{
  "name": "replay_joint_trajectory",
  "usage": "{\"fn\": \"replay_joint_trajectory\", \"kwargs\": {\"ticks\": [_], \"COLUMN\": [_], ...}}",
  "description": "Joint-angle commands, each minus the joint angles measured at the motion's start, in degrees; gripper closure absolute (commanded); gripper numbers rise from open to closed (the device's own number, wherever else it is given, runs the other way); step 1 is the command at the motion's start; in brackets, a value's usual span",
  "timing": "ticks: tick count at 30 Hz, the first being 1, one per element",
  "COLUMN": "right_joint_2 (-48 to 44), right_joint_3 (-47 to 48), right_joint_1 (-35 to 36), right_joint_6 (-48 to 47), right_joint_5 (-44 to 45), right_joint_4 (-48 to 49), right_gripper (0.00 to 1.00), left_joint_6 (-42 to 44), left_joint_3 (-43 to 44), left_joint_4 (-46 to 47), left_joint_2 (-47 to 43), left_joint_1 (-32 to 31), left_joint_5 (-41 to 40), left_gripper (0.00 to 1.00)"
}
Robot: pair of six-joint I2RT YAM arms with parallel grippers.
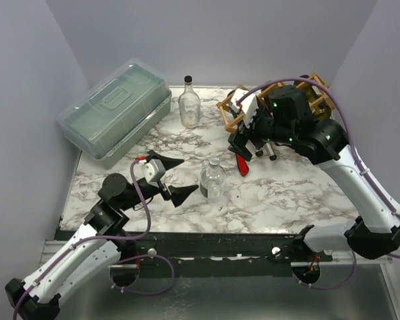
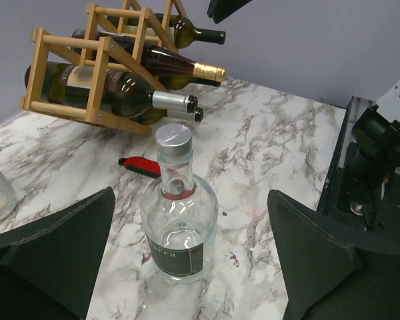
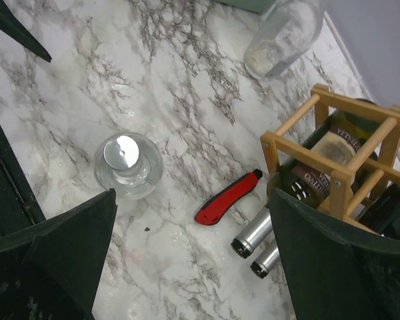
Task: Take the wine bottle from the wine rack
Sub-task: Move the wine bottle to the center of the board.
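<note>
Wine rack point(image 1: 235, 115) sits at the back right of the worktop point(image 1: 287, 193). The wine bottles point(image 2: 120, 90) lie in its cells, necks poking out, none lifted. Right claw point(image 3: 193, 193) hangs over the rack's neck side, fingers spread wide, holding nothing. Left claw point(image 1: 191, 175) is wide open too and empty, aimed at a clear capped bottle point(image 1: 212, 179) standing just ahead of it. Red tool point(image 1: 242, 162) lies flat near the necks.

Soft, even overhead light fills every view. Shadows on the white marbled tabletop point(image 1: 287, 200) are faint, small glints mark the dark green glass wine bottles point(image 2: 130, 93), and focus is sharp.
</note>
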Motion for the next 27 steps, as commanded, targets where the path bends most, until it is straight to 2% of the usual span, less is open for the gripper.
{"fn": "replay_joint_trajectory", "kwargs": {"ticks": [1,11,17,21,27], "right_joint_2": [-6.54,-13.43,-16.38,-17.85,-19.23], "right_joint_3": [-8.39,-23.37,-31.84,-36.42,-37.45], "right_joint_1": [-2.54,-14.92,-21.53,-24.02,-24.78], "right_joint_6": [5.76,14.90,17.44,17.39,16.72], "right_joint_5": [-0.34,-3.32,-9.97,-11.74,-14.66], "right_joint_4": [11.75,21.46,24.92,26.71,26.24], "right_gripper": [0.00,0.00,0.01,0.00,0.00], "left_joint_6": [6.12,9.87,11.31,11.05,8.96], "left_joint_3": [-1.54,-6.85,-8.76,-9.30,-8.97], "left_joint_4": [4.86,15.82,22.26,28.72,38.07], "left_joint_2": [3.50,9.03,13.26,17.61,25.69], "left_joint_1": [-5.09,-10.03,-12.05,-12.27,-12.27], "left_joint_5": [-8.48,-12.48,-15.35,-18.25,-19.63], "left_gripper": [0.01,0.01,0.01,0.01,0.02]}}
